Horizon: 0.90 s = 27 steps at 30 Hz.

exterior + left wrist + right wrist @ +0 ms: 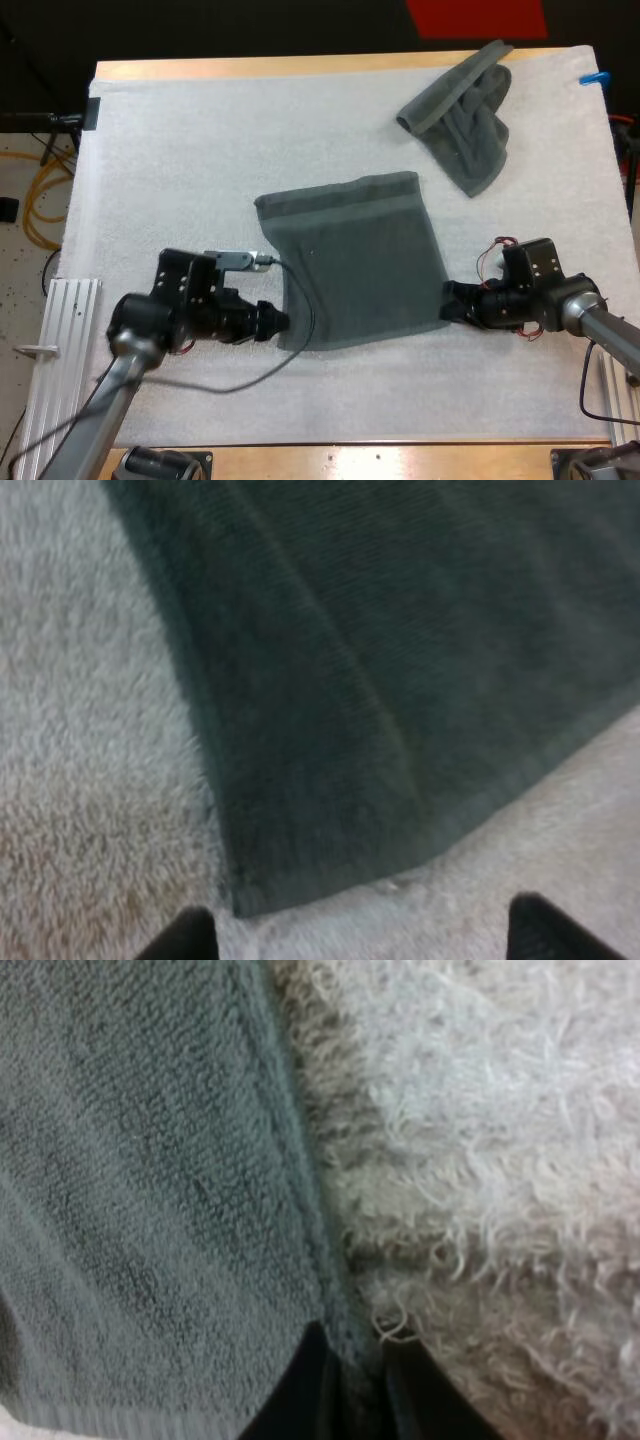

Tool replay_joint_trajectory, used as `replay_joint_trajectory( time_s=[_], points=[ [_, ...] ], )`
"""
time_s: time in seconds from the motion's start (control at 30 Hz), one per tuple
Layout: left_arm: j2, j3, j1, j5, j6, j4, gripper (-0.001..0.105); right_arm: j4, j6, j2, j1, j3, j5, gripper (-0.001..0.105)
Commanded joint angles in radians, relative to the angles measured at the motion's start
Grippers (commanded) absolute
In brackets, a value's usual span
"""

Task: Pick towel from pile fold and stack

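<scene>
On the wooden table's (300, 66) white mat (180, 150), the left gripper (278, 322), fingers spread and clear, sits at the flat towel's (355, 262) 7 o'clock corner, the right gripper (450, 305) pinches its 4 o'clock corner, and the crumpled towel (468, 125) lies toward 1 o'clock.

No writing, label, brand or number can be read.

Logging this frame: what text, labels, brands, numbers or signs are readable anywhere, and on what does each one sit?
None: no view shows readable writing.
The spread towel and the crumpled towel are plain fabric with no visible tag.
The white mat carries no print.
The left gripper and right gripper show no legible marking.
</scene>
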Motion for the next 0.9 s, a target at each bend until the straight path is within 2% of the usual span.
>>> replay_joint_trajectory(
  time_s=[0.0, 0.1, 0.27, 0.43, 0.67, 0.83, 0.87],
  points=[
    [0.045, 0.001, -0.002, 0.005, -0.024, -0.038, 0.058, 0.003, -0.015, 0.002, 0.001, 0.004, -0.005, 0.0],
    [0.152, 0.001, -0.002, 0.009, -0.028, -0.066, 0.058, 0.003, -0.015, 0.002, 0.001, 0.004, -0.005, 0.0],
    [0.307, 0.001, -0.005, 0.093, -0.027, -0.113, 0.058, 0.003, -0.015, 0.002, 0.001, 0.004, -0.005, 0.0],
    [0.394, 0.001, -0.005, 0.112, -0.034, -0.158, 0.058, 0.003, -0.015, 0.002, 0.001, 0.004, -0.005, 0.0],
    [0.475, 0.001, -0.012, 0.269, -0.035, -0.156, 0.058, 0.003, -0.015, 0.002, 0.001, 0.004, -0.005, 0.0],
    [0.489, -0.006, -0.046, 0.237, -0.035, -0.15, 0.053, 0.003, -0.015, 0.002, 0.001, 0.004, -0.005, 0.0],
    [0.489, -0.006, -0.051, 0.227, -0.035, -0.15, 0.049, 0.003, -0.015, 0.002, 0.001, 0.004, -0.005, 0.0]
  ],
)
